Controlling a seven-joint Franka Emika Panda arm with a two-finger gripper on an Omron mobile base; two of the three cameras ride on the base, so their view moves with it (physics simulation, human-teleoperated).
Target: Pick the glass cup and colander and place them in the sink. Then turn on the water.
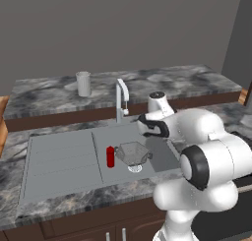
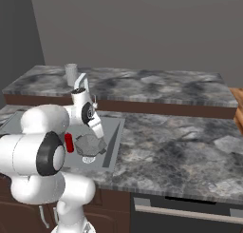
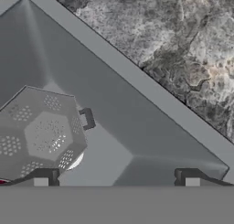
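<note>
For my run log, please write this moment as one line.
colander: in sink basin | glass cup: on back counter | gripper: open, above basin | faucet: no water

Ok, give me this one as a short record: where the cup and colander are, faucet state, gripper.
cup: upright on the back counter, behind the sink
colander: in the sink basin, over the drain
red cylinder: upright in the basin, beside the colander
faucet: no stream visible
gripper: open, holding nothing, above the basin to one side of the colander
left to do: cup into sink, water on
</note>
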